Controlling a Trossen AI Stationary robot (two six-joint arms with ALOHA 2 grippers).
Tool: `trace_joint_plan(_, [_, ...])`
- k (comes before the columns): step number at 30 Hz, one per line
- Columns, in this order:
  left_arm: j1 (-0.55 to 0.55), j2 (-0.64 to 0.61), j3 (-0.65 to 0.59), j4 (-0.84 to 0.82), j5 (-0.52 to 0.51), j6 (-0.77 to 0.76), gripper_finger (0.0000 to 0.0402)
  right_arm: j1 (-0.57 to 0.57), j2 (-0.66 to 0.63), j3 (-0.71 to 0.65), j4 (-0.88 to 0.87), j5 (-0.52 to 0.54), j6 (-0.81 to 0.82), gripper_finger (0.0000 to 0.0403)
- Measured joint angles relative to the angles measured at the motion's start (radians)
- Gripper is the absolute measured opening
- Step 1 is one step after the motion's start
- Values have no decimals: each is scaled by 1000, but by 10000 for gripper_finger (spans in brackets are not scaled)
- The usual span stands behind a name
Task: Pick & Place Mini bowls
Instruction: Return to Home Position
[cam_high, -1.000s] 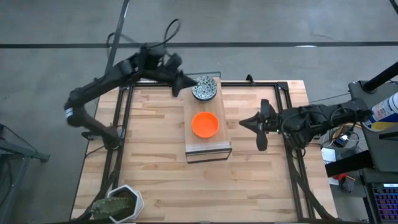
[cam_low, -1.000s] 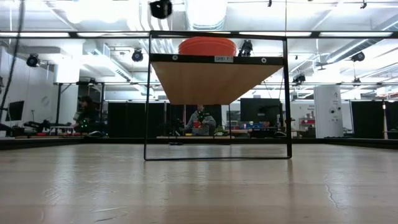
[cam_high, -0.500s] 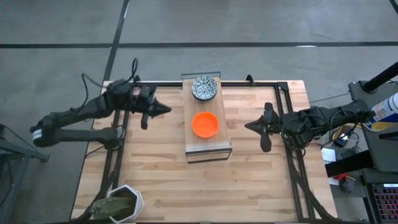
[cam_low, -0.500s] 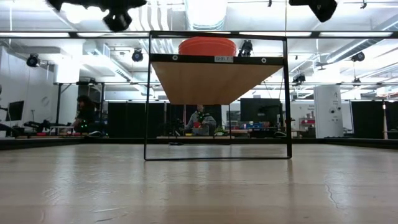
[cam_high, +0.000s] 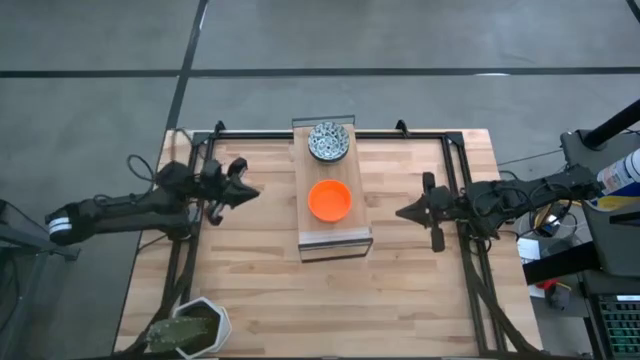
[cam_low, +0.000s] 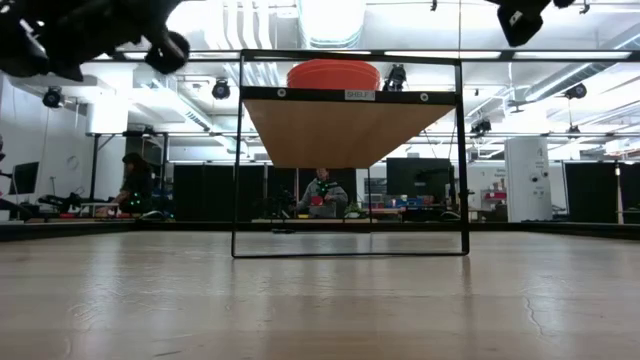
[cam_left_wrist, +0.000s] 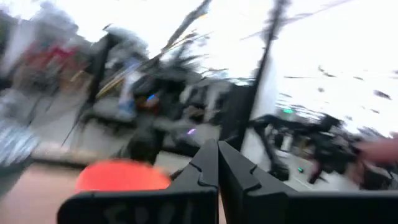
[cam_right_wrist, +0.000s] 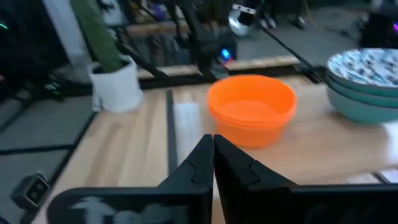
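Left gripper (cam_high: 248, 191) has withdrawn from shelf (cam_high: 335, 238) toward left edge of table (cam_high: 260, 285), pincer closed, empty. Right gripper (cam_high: 402, 212) likewise, near right edge. Orange bowls (cam_high: 329, 200) mid-shelf, blue bowls (cam_high: 328, 141) at far end: stacking looks done, arms clearing off.

The shelf (cam_high: 335, 235) at table (cam_high: 250, 290) centre carries two bowl stacks (cam_high: 329, 200), one behind another.

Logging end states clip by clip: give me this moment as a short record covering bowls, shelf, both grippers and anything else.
blue bowls: stacked at one end of the shelf top
orange bowls: stacked mid-shelf, next to the blue
left gripper: shut, empty, raised left of the shelf
right gripper: shut, empty, raised right of the shelf
potted plant: corner of the table on the left arm's side
loose bowls: none seen
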Motion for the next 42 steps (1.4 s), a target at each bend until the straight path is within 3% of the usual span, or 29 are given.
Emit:
trace_joint_plan(5, [0,-34,-40,37,53,54,0,0,-85,-140,155,-44,-13,9])
trace_joint_plan(18, [0,-71,-188,29,55,84,0,-7,-321,-382,258,-83,-27,9])
trace_joint_plan(23, [0,-76,-233,29,116,105,0,-7,-390,-463,261,-120,-25,9])
trace_joint_plan(33, [-6,-94,-237,36,83,75,0,-7,-491,-580,347,-122,-38,9])
trace_joint_plan(42, [-5,-243,-240,-43,49,1,0,-7,-577,-609,338,-121,-95,9])
